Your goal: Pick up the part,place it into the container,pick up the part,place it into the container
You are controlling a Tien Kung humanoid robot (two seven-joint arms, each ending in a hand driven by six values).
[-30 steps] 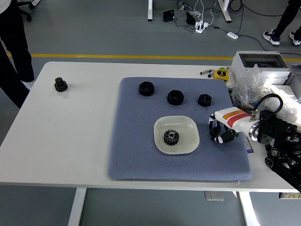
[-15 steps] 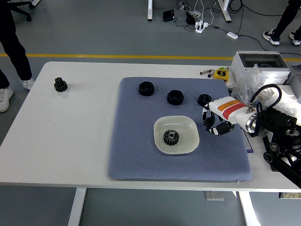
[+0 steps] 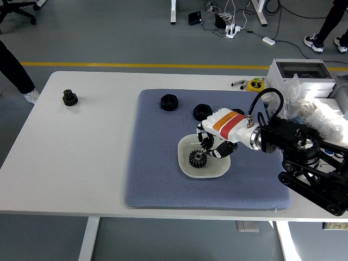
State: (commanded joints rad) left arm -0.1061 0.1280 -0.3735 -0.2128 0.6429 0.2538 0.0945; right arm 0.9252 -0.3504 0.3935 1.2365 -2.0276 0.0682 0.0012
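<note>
Gear-shaped black part [image 3: 197, 159] lies in the white bowl [image 3: 187, 169] on the blue-grey mat [image 3: 157, 163], and the right hand [image 3: 212, 142] hangs over the bowl's far right side with its fingers curled around a dark part; I cannot tell whether they truly clamp it. Beyond the bowl on the mat sit three black nuts, one [image 3: 169, 102] at the far left, one in the middle and one [image 3: 202, 112] half hidden behind the hand's white wrist. Well apart on the bare white table [image 3: 81, 157], a second gear [image 3: 69, 98] lies near the far left corner, while boxes and plastic bags [image 3: 304, 103] crowd the right edge.
</note>
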